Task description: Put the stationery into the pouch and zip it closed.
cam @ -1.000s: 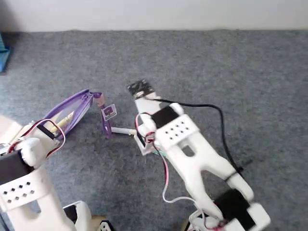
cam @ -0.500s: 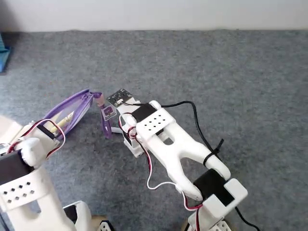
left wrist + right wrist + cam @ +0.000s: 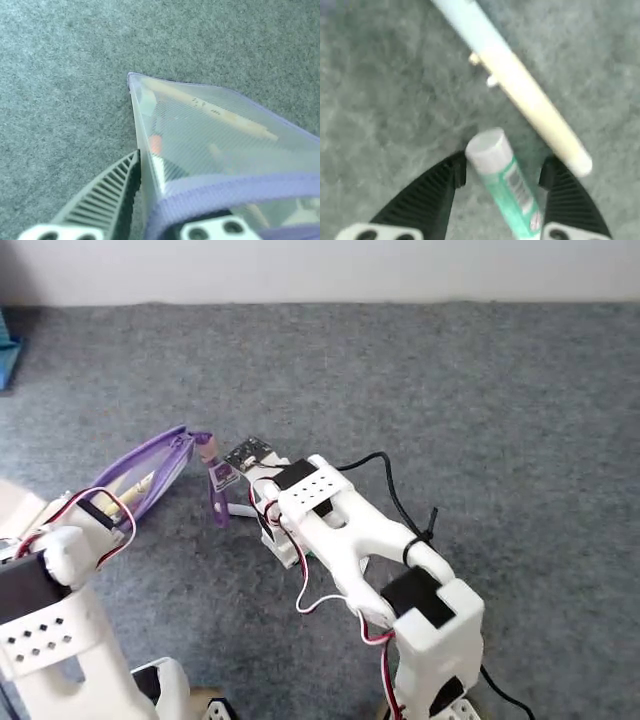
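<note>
Right gripper (image 3: pixel 504 169): fingers (image 3: pixel 437 192) spread, straddling the green-labelled tube (image 3: pixel 506 192) with gaps on both sides, so it is not yet gripped. The tube's long axis runs along the fingers, cap end pointing away from the wrist; closing straight should catch it across its width. White pen (image 3: pixel 515 85) lies just past the cap, slanted crosswise. Both rest on the grey carpet (image 3: pixel 480 410) near the pouch (image 3: pixel 140 472). Left gripper (image 3: pixel 142 192) is clamped on the pouch's edge; the right arm is nearer the tube.

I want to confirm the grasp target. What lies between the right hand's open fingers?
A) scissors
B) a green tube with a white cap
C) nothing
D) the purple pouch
B: the right wrist view shows the green tube between the spread fingers of the right hand, with a cream pen lying beyond it.
</note>
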Motion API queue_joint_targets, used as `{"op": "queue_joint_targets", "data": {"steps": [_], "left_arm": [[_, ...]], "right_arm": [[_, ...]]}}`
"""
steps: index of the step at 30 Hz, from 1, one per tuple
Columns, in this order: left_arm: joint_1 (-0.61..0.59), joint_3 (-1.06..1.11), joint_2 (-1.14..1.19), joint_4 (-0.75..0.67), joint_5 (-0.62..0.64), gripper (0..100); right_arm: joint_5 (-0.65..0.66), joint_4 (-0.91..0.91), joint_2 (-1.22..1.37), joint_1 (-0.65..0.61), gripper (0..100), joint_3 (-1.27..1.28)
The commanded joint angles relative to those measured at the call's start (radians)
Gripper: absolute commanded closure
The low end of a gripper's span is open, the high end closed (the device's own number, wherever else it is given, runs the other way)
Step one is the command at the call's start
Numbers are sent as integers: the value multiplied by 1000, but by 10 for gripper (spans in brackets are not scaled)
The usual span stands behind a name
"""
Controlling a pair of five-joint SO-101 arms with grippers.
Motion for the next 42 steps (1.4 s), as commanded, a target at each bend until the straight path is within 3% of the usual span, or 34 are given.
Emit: {"op": "queue_joint_targets", "data": {"steps": [1,5,11,21,27,30,34,42], "left_arm": [[2,-10,-6,-17,11,988],[2,-10,-6,-17,11,988],[2,-10,-6,-18,11,988],[2,-5,-5,-20,11,988],[3,-5,-5,-20,11,988],[3,-5,-5,-20,11,988],[3,-7,-5,-20,11,988],[3,-8,-5,-20,11,988]], "right_arm": [[9,-31,22,42,824,-52],[9,-7,25,113,992,-52],[9,107,-105,183,992,-51],[-3,387,-539,183,991,-48],[-138,380,-840,58,991,-49],[-224,280,-972,-54,991,-51],[-256,8,-1070,-171,991,-38],[-252,-512,-990,-248,991,-35]]}}
